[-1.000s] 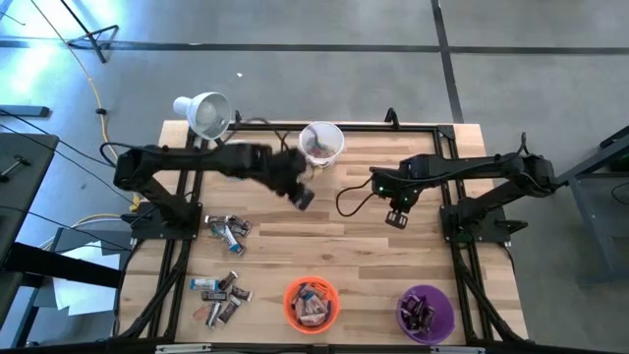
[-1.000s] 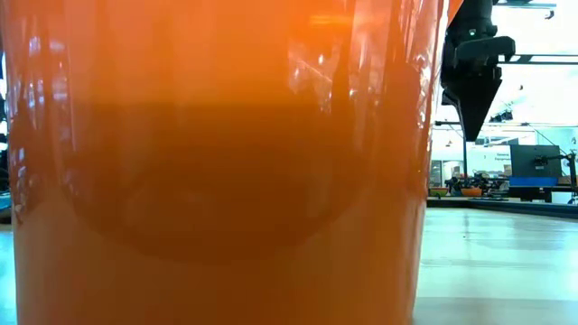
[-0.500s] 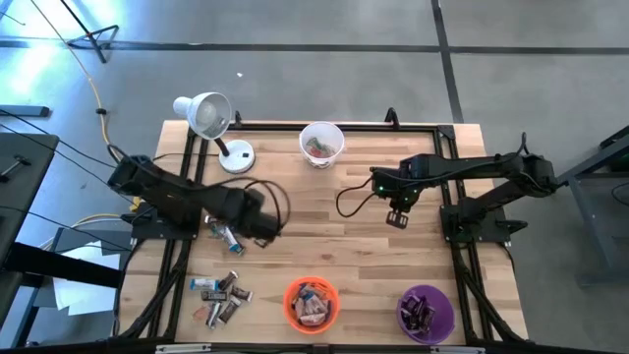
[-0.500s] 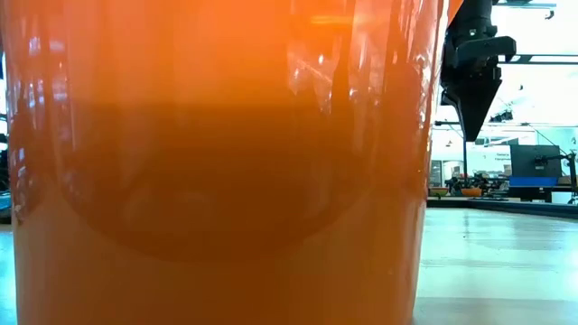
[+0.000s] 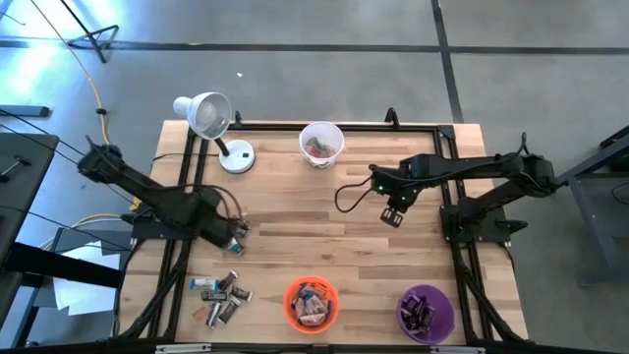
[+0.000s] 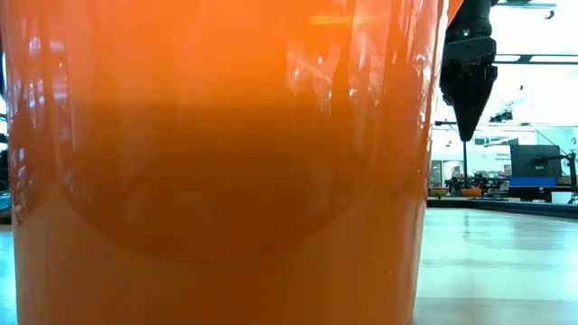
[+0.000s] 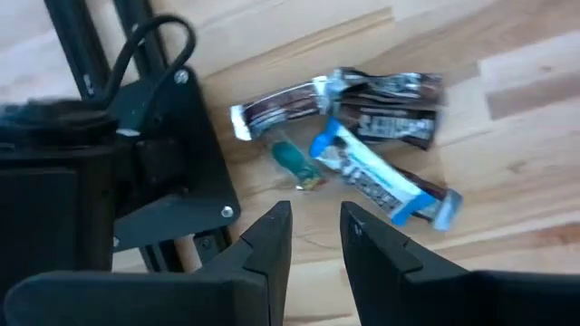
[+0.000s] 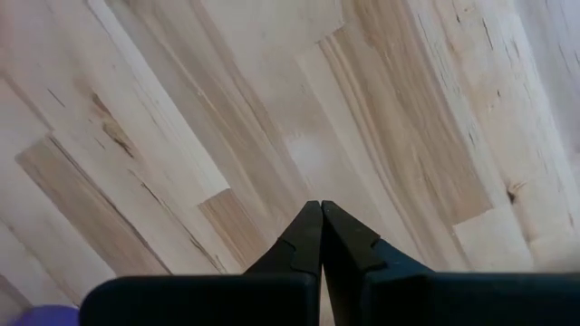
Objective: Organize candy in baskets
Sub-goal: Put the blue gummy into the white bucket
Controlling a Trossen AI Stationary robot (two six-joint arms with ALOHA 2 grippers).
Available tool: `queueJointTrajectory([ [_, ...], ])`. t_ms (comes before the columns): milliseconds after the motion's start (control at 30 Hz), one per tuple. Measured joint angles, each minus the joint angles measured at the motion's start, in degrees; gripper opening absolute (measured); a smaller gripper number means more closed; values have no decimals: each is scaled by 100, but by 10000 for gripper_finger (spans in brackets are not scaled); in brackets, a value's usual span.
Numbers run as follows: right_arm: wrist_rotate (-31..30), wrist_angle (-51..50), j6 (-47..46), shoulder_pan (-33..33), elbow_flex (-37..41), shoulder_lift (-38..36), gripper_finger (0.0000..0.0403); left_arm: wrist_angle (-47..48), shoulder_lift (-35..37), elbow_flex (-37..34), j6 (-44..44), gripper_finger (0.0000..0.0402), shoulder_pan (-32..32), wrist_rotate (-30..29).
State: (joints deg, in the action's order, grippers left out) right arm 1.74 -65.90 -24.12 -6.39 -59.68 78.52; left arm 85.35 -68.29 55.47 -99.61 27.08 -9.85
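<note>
The left claw (image 7: 314,226) hangs just over the upper candy pile (image 5: 228,229) at the tabletop's (image 5: 324,211) left side, its fingers parted with a narrow gap and nothing between them. The step in hand looks like a pick from this pile: a blue-silver bar (image 7: 385,183) lies on top, across two dark bars (image 7: 381,118), with a small teal piece (image 7: 292,156) closest to the fingertips. The job would go best by choosing one piece that lies free, setting the fingers across its short width, and coming straight down so the neighbours are not dragged; the arm's own black base plate (image 7: 172,163) sits close by and should be kept clear of. A second pile (image 5: 221,295) lies nearer the front edge. The white basket (image 5: 321,144) at the back holds a few pieces, red and green among them; the orange basket (image 5: 312,303) in front is fairly full of reddish and silvery wrappers; the purple basket (image 5: 426,313) holds dark bars. The right claw (image 8: 320,237) waits pinched closed, empty, above bare wood mid-table.
</note>
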Motion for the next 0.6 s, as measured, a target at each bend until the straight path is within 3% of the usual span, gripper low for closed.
queueJointTrajectory([
  [267,0,87,-412,0,0,0,0,-876,935,-1371,-967,85,165,119],
  [433,24,160,-411,0,0,0,0,-872,841,-1292,-940,86,161,-291],
  [600,26,198,-413,0,0,0,0,-955,673,-1306,-753,86,159,-161],
])
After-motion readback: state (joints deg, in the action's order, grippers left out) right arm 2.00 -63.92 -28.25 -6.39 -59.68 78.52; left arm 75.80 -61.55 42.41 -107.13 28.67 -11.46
